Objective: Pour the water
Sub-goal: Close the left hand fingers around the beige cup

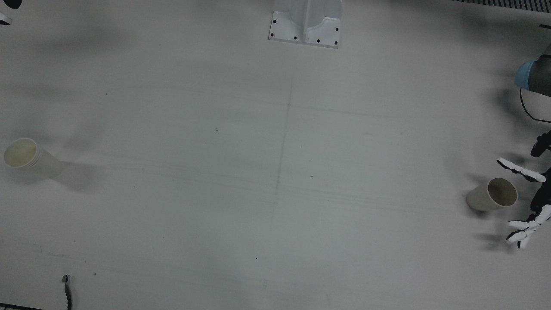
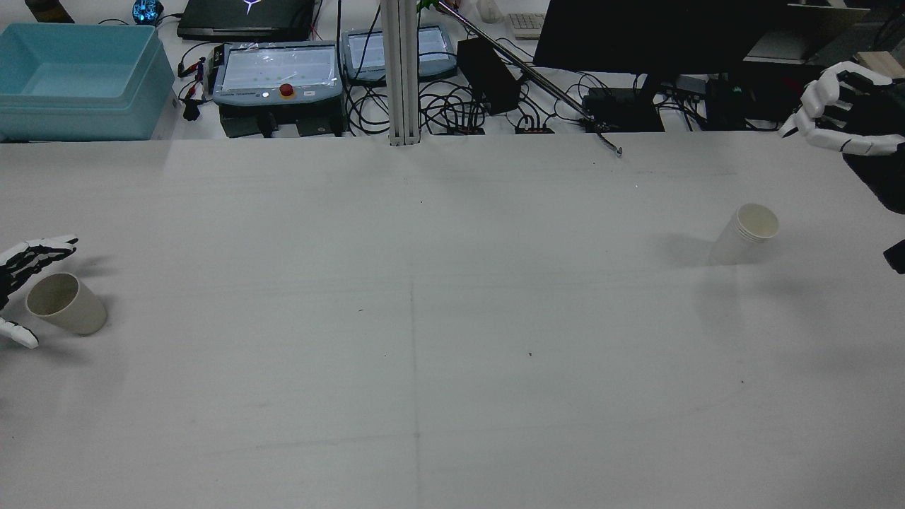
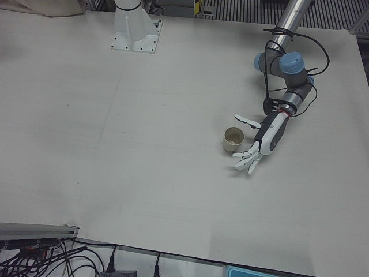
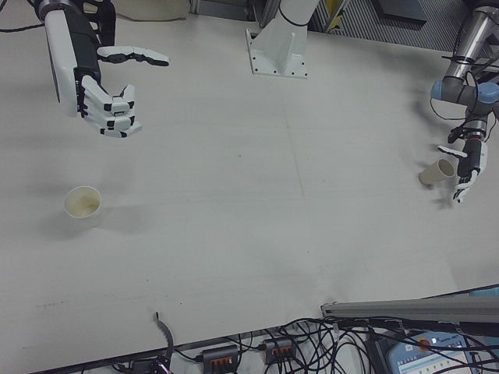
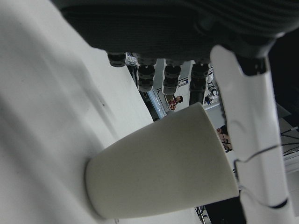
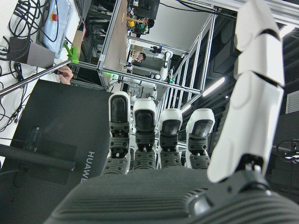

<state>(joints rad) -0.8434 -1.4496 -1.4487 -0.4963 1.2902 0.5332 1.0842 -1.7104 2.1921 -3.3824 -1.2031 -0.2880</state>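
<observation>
Front view: the left robot hand (image 1: 531,202) stands wide, fingers flanking the paper cup (image 1: 493,195) on the counter (image 1: 275,172); I'd close evenly, keeping it upright.

Right-front view: the raised right robot hand (image 4: 97,78), spread and empty, shows above the stacked cups (image 4: 83,204).

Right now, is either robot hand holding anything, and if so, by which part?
Nothing is held. The left robot hand is open around the beige paper cup without gripping it. The right robot hand hovers open, away from the stacked white paper cups.
</observation>
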